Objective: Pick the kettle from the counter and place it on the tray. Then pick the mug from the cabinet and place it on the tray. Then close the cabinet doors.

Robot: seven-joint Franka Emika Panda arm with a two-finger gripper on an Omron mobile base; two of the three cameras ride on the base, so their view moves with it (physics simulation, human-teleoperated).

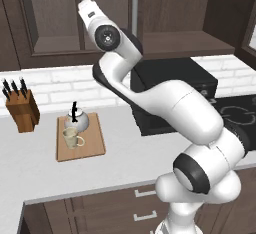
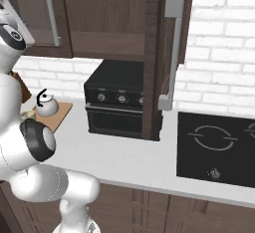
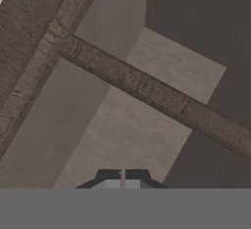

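The white-grey kettle (image 1: 76, 121) (image 2: 47, 106) stands on the wooden tray (image 1: 92, 143) (image 2: 59, 115) at the left of the counter (image 1: 125, 163). Just in front of it on the tray sits the beige mug (image 1: 71, 138). My arm reaches up to the cabinet (image 1: 165, 23), its hand beside the left cabinet door (image 1: 50, 15) (image 2: 35, 13), which looks flush with the front. My gripper (image 3: 122, 175) is shut with nothing in it, close to the left door's brown frame. The right cabinet door (image 2: 154, 58) stands swung out, edge-on, with its silver handle (image 2: 174, 53) (image 1: 134, 3).
A black oven box (image 1: 172, 85) (image 2: 119, 100) stands on the counter under the open door. A knife block (image 1: 22, 110) is at the far left by the brick wall. A black cooktop (image 2: 216, 145) lies to the right.
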